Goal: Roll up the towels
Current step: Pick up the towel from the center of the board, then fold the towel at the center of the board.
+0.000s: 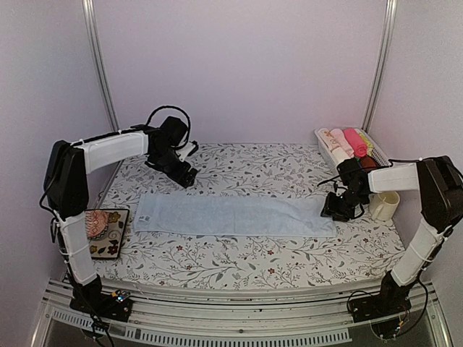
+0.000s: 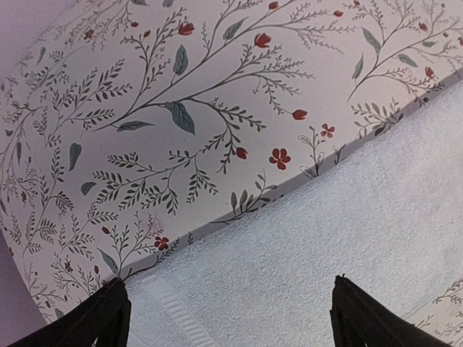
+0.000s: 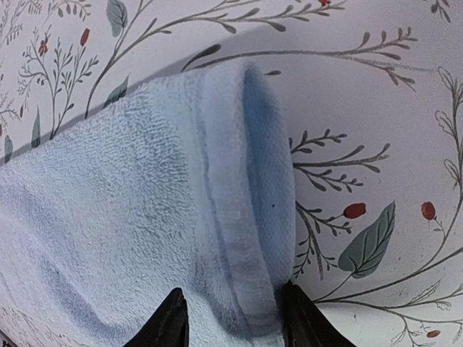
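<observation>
The light blue towel (image 1: 235,215) lies flat and stretched left to right across the flowered table. My right gripper (image 1: 334,210) is at its right end. In the right wrist view the gripper (image 3: 231,318) has its jaws closing on the curled-up hem of the towel (image 3: 130,217). My left gripper (image 1: 187,176) hovers open and empty beyond the towel's far edge, near its left part. In the left wrist view the gripper (image 2: 228,318) has its jaws wide apart above the towel (image 2: 325,238). A cream roll (image 1: 329,137) lies in the basket.
A white basket (image 1: 377,150) at the back right holds several rolled cloths, cream, pink and hot pink. A cream mug (image 1: 383,205) stands just right of my right gripper. A patterned pad (image 1: 106,231) lies at the table's left edge.
</observation>
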Controlling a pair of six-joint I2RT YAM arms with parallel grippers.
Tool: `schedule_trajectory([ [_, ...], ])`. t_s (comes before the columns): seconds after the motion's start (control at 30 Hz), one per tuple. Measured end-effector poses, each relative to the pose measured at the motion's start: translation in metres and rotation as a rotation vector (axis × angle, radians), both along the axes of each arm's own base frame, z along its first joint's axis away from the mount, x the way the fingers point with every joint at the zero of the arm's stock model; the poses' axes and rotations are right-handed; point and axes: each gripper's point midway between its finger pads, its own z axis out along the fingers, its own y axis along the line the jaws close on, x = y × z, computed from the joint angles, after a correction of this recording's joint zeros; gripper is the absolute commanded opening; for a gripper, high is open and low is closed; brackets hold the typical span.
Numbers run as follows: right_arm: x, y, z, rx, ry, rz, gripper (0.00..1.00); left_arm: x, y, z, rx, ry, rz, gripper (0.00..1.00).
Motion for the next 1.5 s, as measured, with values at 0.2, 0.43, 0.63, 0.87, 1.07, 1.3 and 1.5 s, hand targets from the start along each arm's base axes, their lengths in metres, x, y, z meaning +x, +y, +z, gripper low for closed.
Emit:
schedule_trajectory([
  [0.2, 0.003, 0.0, -0.003, 0.01, -0.015, -0.012, 0.07, 0.0, -0.001, 0.001, 0.009, -0.005, -0.008, 0.97],
  [0.43, 0.001, -0.002, -0.005, 0.007, -0.007, -0.027, 0.02, 0.002, -0.003, 0.005, 0.009, -0.018, -0.016, 0.97],
  [0.63, -0.011, -0.013, 0.002, -0.033, 0.024, -0.043, 0.02, 0.006, -0.006, 0.013, 0.012, -0.04, -0.024, 0.97],
  [0.87, -0.01, -0.063, 0.059, -0.052, -0.047, -0.15, 0.02, 0.008, -0.005, 0.016, 0.023, -0.053, -0.02, 0.97],
  [1.07, -0.01, -0.105, 0.102, -0.077, -0.114, -0.224, 0.02, 0.008, -0.005, 0.015, 0.02, -0.05, -0.015, 0.97],
  [1.3, -0.007, -0.098, 0.126, -0.042, -0.146, -0.163, 0.02, 0.008, -0.003, 0.015, 0.008, -0.046, 0.005, 0.97],
  [1.5, 0.019, -0.013, 0.166, 0.027, -0.246, 0.089, 0.02, 0.011, 0.005, 0.013, -0.01, -0.04, 0.063, 0.97],
])
